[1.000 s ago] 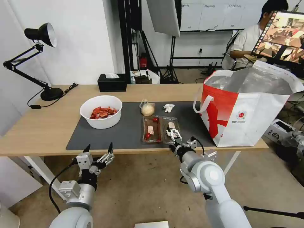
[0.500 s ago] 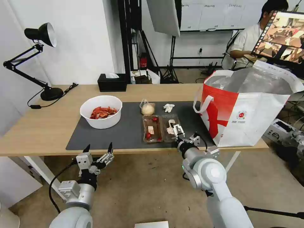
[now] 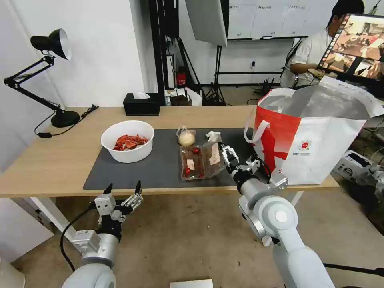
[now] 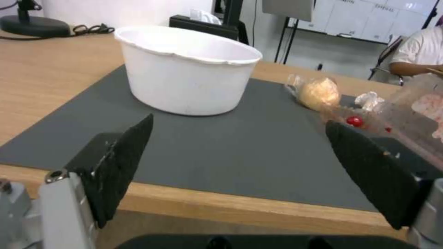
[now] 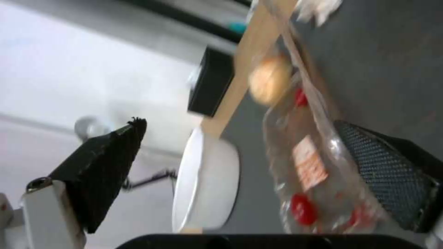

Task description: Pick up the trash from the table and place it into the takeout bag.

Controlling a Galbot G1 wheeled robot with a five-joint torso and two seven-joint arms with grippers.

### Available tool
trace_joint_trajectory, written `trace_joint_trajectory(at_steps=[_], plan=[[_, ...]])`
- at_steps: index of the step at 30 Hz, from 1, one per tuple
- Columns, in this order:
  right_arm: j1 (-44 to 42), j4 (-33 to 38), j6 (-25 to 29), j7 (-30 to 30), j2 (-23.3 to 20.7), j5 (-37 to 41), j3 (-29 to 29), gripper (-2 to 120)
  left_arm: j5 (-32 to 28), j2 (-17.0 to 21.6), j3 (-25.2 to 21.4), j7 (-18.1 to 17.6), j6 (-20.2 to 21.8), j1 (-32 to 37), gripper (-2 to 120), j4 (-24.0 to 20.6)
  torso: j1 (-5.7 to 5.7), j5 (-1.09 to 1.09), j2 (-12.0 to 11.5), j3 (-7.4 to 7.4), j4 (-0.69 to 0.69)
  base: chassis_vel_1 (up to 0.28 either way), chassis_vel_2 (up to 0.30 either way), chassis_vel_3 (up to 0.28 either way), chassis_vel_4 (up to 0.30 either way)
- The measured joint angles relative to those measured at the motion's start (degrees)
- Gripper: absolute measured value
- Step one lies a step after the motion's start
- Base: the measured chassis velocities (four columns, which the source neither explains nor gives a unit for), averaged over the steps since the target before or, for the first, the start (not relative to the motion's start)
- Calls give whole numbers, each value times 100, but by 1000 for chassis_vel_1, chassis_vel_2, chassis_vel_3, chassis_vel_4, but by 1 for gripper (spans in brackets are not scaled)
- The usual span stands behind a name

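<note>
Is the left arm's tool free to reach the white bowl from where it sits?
Probably yes: the left tool hangs open off the table's near edge, and bare grey mat lies between it and the white bowl.

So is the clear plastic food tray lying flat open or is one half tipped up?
One half is tipped up. The clear tray's right half stands raised beside the right gripper, while the tomato half lies flat on the mat.
</note>
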Motion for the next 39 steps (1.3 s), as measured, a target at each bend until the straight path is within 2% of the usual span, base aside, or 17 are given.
trace_joint_trajectory(at_steps=[5, 11, 15, 25, 30, 32, 33, 36, 37, 39], plan=[[195, -204, -190, -33, 154, 144, -250, 100, 3, -8, -11, -2, -11, 60, 100, -53, 0, 0, 0, 0, 0, 0, 0, 0, 0], [714, -1016, -463, 440, 630, 343, -638, 100, -18, -43, -63, -6, -31, 171, 100, -115, 0, -1, 0, 0, 2, 0, 0, 0, 0], [815, -1187, -487, 489, 735, 355, -737, 100, -32, -45, -98, -9, -67, 229, 100, -122, 0, -2, 0, 0, 2, 0, 0, 0, 0], [755, -1062, -475, 446, 622, 364, -725, 100, -35, -61, -99, -9, -83, 228, 100, -154, 0, 0, 0, 0, 0, 0, 0, 0, 0], [762, -852, -423, -17, 428, 56, -638, 100, -38, -59, -97, -11, -84, 223, 100, -179, 0, 0, 0, 0, 0, 0, 0, 0, 0], [893, -797, -400, -554, 154, -913, -651, 100, -63, -38, -111, -12, -83, 225, 100, -197, 0, 0, 0, 0, 0, 0, 0, 0, 0], [893, -797, -400, -554, 154, -913, -651, 100, -63, -38, -111, -12, -83, 225, 100, -197, 0, 0, 0, 0, 0, 0, 0, 0, 0], [1290, -1136, -345, -1924, -477, -3234, -860, 100, -91, -20, -127, -14, -86, 208, 100, -213, 0, 0, 1, 0, 0, 0, 0, 0, 0], [1290, -1136, -345, -1924, -477, -3234, -860, 100, -91, -20, -127, -14, -86, 208, 100, -213, 0, 0, 1, 0, 0, 0, 0, 0, 0], [1644, -1446, -343, -2645, -861, -4007, -1072, 100, -102, -23, -126, -13, -86, 186, 100, -214, 0, 2, 1, 0, 0, 0, 0, 0, 0]])
